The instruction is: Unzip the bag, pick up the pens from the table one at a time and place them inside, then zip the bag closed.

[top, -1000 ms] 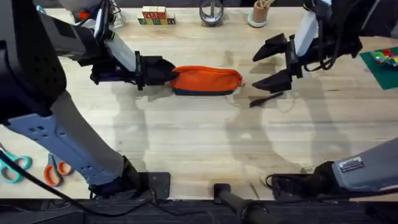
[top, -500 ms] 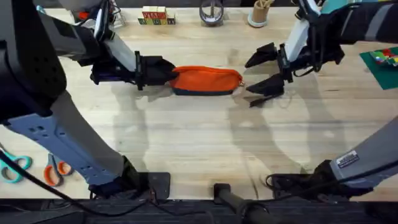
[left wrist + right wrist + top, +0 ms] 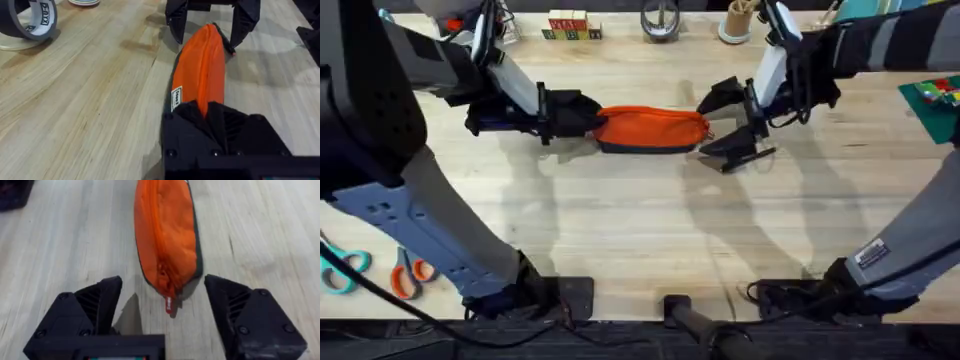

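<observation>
The bag (image 3: 651,129) lies between two hands, so both its ends are blocked: the left hand (image 3: 582,113) is closed on one end, and the right hand (image 3: 722,122) stands open at the zipper-pull end. A black pen (image 3: 749,158) lies just under that right hand. In front of the bag the worktop (image 3: 640,230) is bare and free to pass.

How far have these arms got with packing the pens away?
Barely started. The left gripper is clamped on one end of the bag; the right gripper, open, faces the zipper pull. The zipper looks closed. A black pen lies on the table.
</observation>
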